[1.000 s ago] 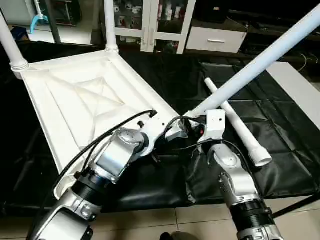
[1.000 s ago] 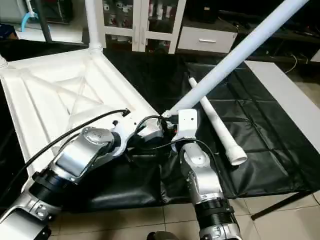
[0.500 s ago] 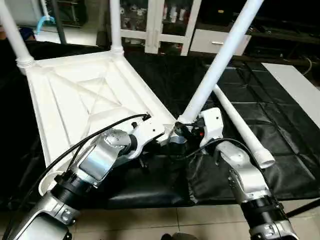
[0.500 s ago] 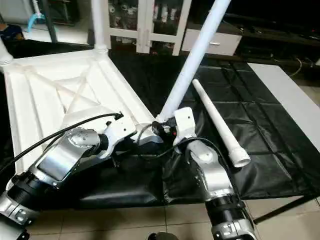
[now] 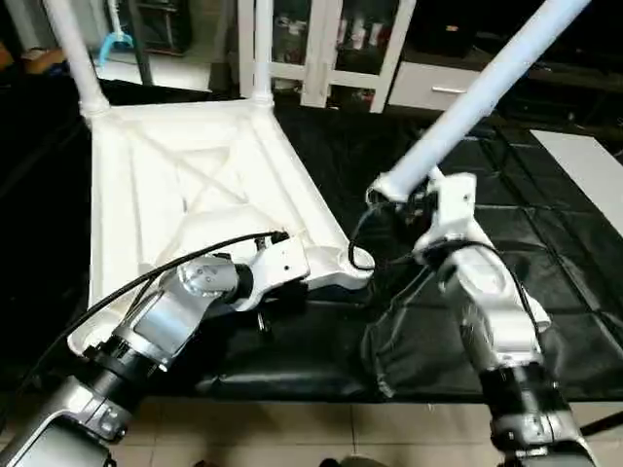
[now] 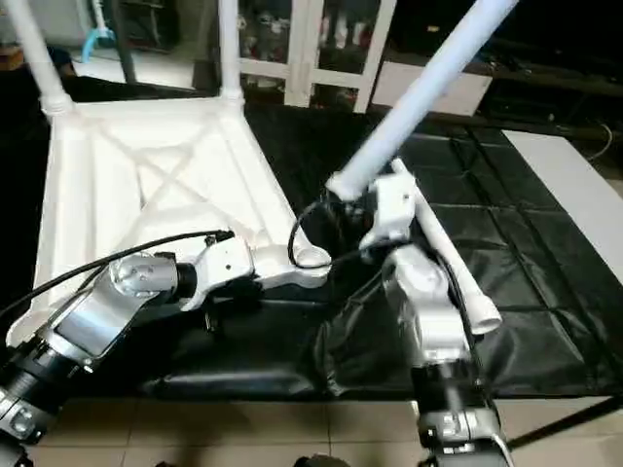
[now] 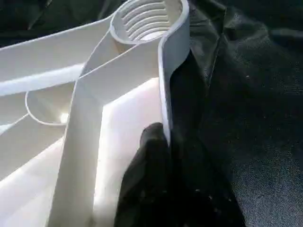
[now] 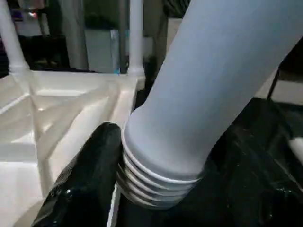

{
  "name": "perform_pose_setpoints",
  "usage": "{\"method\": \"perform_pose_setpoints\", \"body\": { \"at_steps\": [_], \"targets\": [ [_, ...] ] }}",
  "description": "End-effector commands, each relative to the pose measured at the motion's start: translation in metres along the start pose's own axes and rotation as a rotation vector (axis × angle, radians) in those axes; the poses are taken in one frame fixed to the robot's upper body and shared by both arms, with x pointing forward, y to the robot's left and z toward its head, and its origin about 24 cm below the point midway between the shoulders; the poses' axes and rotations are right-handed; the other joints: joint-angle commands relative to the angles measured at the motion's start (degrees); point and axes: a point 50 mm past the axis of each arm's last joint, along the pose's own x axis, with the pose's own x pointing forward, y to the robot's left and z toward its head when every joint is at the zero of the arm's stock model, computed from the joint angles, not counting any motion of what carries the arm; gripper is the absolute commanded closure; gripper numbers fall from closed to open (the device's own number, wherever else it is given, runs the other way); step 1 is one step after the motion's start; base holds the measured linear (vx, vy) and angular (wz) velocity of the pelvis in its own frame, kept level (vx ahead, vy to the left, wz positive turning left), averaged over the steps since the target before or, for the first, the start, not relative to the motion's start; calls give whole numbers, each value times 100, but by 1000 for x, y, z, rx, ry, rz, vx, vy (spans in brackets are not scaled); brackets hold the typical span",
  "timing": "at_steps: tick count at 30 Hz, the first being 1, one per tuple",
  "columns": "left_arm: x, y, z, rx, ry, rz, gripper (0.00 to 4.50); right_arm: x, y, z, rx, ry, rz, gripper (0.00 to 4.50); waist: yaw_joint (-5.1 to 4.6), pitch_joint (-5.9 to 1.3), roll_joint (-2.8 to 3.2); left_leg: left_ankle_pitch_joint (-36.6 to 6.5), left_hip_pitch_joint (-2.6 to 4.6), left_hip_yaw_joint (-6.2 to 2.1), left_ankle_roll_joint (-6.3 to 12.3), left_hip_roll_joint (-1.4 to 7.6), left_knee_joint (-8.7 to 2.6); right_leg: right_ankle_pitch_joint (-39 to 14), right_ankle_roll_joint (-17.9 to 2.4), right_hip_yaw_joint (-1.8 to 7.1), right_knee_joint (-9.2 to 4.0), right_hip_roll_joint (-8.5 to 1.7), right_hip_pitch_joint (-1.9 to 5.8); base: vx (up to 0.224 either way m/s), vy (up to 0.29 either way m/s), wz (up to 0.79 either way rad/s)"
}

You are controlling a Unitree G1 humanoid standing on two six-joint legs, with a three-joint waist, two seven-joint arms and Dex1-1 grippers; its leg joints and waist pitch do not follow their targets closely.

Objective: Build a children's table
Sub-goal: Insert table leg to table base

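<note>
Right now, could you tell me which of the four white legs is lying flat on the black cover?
The loose leg behind the right gripper. Two others stand upright in the tabletop's far corner sockets, and the fourth is held aloft.

No legible text — none anywhere.

The tabletop [image 5: 185,185] is white plastic, its upturned underside ribbed in an X pattern. The two legs [image 5: 261,49] standing at its 12 o'clock corners are white too. The raised leg [image 5: 477,97] looks pale bluish-white, with ringed threads at its end [image 8: 156,184]. The desk [image 5: 545,233] wears a glossy black cover creased in a grid. Both forearms [image 5: 170,321] are silver with black cables; the gripper fingers [image 8: 85,189] are black.
</note>
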Motion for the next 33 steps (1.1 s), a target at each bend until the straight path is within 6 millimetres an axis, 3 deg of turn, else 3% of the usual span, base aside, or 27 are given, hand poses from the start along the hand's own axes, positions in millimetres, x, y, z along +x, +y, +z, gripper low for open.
{"method": "perform_pose_setpoints", "body": {
  "at_steps": [1, 4, 7, 9, 13, 15, 16, 19, 23, 25, 29, 31, 33],
  "targets": [
    [-10, 13, 29, 37, -156, 21, 386, -1, -8, 7, -14, -23, -4, 183, -3, -423, 117, -832, 56, 54, -21, 55, -412, -1148, -947, 211, -312, -268, 370, 0, 0, 0],
    [-20, 20, 40, -37, -277, 22, 354, 0, -8, 5, -37, 1, 31, 183, -15, -410, 89, -991, 38, 52, -64, 44, -413, -1367, -937, 200, -322, -266, 384, 0, 0, 0],
    [-34, 32, 51, -114, -399, 19, 347, 0, -6, 2, -85, 46, 82, 183, -13, -412, 92, -1005, 41, 51, -66, 42, -409, -1443, -918, 192, -324, -254, 377, 0, 0, 0],
    [-37, 36, 52, -125, -416, 29, 314, 0, -6, 2, -99, 58, 92, 183, -28, -412, 102, -984, 29, 45, -49, 41, -410, -1432, -886, 191, -334, -248, 381, 0, 0, 0],
    [-48, 68, 75, -272, -594, 215, 285, -1, -4, -1, -199, 138, 165, 183, -13, -417, 101, -942, 37, 53, -38, 31, -395, -1303, -949, 185, -327, -237, 389, 0, 0, 0],
    [-45, 76, 92, -315, -656, 263, 273, -2, -2, -1, -274, 189, 212, 183, 14, -406, 96, -1065, 82, 66, 8, 34, -372, -1380, -997, 178, -363, -223, 362, 0, 0, 0],
    [-43, 78, 100, -344, -695, 269, 267, -2, 0, 0, -320, 205, 237, 183, 29, -413, 85, -1014, 29, 41, 9, 34, -375, -1456, -977, 174, -352, -256, 415, 0, 0, 0],
    [-36, 75, 117, -429, -783, 222, 237, 0, 5, 4, -439, 216, 301, 183, 25, -423, 90, -901, 4, 41, 3, 37, -361, -1301, -1016, 179, -332, -262, 432, 0, 0, 0],
    [-28, 75, 121, -481, -742, 214, 223, 2, 9, 8, -518, 211, 334, 183, 23, -438, 103, -787, -11, 35, 133, 23, -349, -1093, -1038, 175, -324, -249, 447, 0, 0, 0],
    [-27, 74, 128, -532, -788, 179, 190, 1, 13, 10, -538, 211, 353, 183, 21, -435, 123, -818, 5, 35, 153, 23, -345, -1086, -1062, 172, -326, -243, 445, 0, 0, 0],
    [-25, 76, 130, -557, -788, 189, 179, -2, 17, 8, -585, 225, 384, 184, 17, -423, 126, -948, 24, 27, 159, 40, -360, -1147, -1109, 158, -348, -228, 429, 0, 0, 0],
    [-26, 79, 132, -584, -812, 204, 143, -4, 17, 5, -608, 244, 406, 184, 19, -423, 114, -1010, 30, 30, 161, 31, -353, -1229, -1076, 158, -363, -231, 433, 0, 0, 0],
    [-33, 74, 143, -629, -929, 96, 125, -10, 15, -7, -631, 309, 450, 184, 38, -424, 114, -1035, 19, 34, 144, 25, -343, -1288, -1107, 162, -357, -245, 443, 0, 0, 0]
  ]
}}
